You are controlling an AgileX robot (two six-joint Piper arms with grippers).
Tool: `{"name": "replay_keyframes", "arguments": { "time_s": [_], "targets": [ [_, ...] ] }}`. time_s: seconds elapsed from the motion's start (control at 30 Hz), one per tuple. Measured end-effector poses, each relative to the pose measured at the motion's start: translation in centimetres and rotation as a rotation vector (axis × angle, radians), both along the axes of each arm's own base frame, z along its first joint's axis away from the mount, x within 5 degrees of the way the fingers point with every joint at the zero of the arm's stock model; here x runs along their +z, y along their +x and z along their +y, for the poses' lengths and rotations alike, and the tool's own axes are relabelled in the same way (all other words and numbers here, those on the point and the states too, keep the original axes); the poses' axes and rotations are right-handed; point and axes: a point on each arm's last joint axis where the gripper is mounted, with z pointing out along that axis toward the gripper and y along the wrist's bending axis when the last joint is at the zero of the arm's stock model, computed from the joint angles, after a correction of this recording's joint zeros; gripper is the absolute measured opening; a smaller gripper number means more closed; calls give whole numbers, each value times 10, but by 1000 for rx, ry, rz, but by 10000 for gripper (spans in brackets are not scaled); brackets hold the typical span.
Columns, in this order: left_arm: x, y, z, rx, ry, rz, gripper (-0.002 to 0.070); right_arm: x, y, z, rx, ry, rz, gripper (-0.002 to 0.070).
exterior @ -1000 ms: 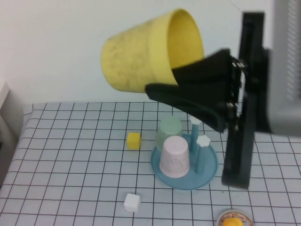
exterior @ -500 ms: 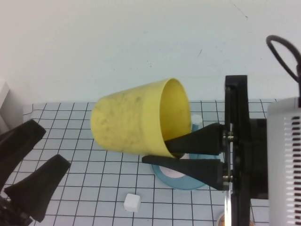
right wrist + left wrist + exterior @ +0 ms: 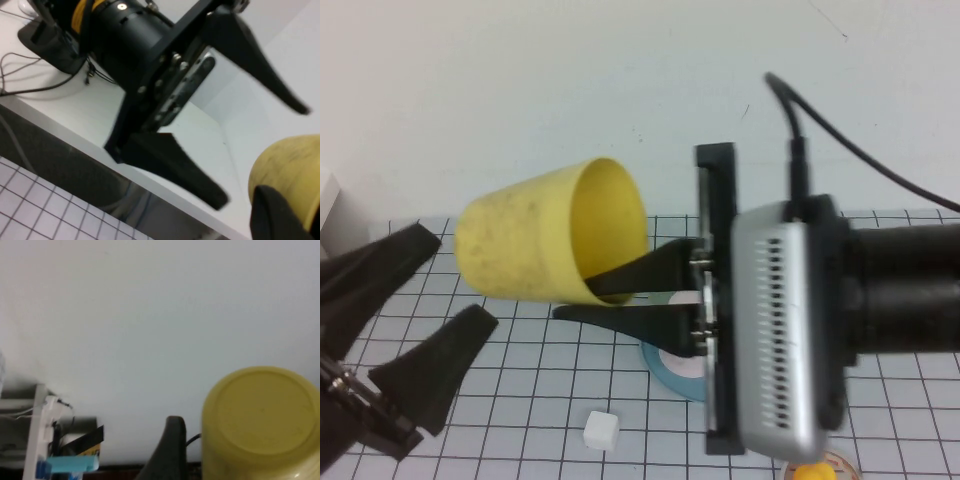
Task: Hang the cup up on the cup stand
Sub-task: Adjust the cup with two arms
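Left pincer [image 3: 415,330], spread wide, has risen at 8 o'clock. Yellow cup [image 3: 545,243], on its side, has shifted toward it, rim pinched by right pincer [image 3: 595,295]. Cup stand [image 3: 672,365] mostly hidden on worktop [image 3: 520,400]. Likely a handover.

cup stand [image 3: 665,366] mostly hidden behind right tool [image 3: 578,297], pegs unseen

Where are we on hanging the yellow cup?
Done: the right gripper holds the cup by its rim, lifted on its side above the table. In hand: the open left gripper waits beside the cup's closed end. Left: the cup is not yet on the cup stand, mostly hidden behind the right arm.
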Motion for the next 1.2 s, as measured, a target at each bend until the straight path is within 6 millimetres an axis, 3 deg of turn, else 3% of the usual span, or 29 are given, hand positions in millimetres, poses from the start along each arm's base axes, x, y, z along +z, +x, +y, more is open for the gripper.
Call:
{"name": "replay_keyframes", "arguments": {
  "time_s": [0.17, 0.4, 0.5, 0.77, 0.87, 1.07, 1.2],
  "targets": [
    [1, 7, 3, 36, -46, 0, 649, -9, 16, 25, 54, -11, 27, 24],
    [1, 9, 5, 59, -58, -1, 645, -13, 17, 60, 101, -16, 32, 24],
    [1, 10, 6, 78, -57, 1, 610, -16, 18, 65, 91, -22, 41, 25],
    [2, 11, 7, 108, 3, -62, 610, -17, 19, 66, 86, -23, 43, 43],
    [2, 11, 6, 129, 84, -137, 609, -19, 18, 68, 95, -22, 91, 123],
    [2, 10, 6, 152, 194, -234, 605, -20, 16, 69, 86, -17, 232, 452],
    [15, 11, 6, 189, 285, -359, 596, -16, 13, 64, 68, -52, 251, 530]
  ]
}}
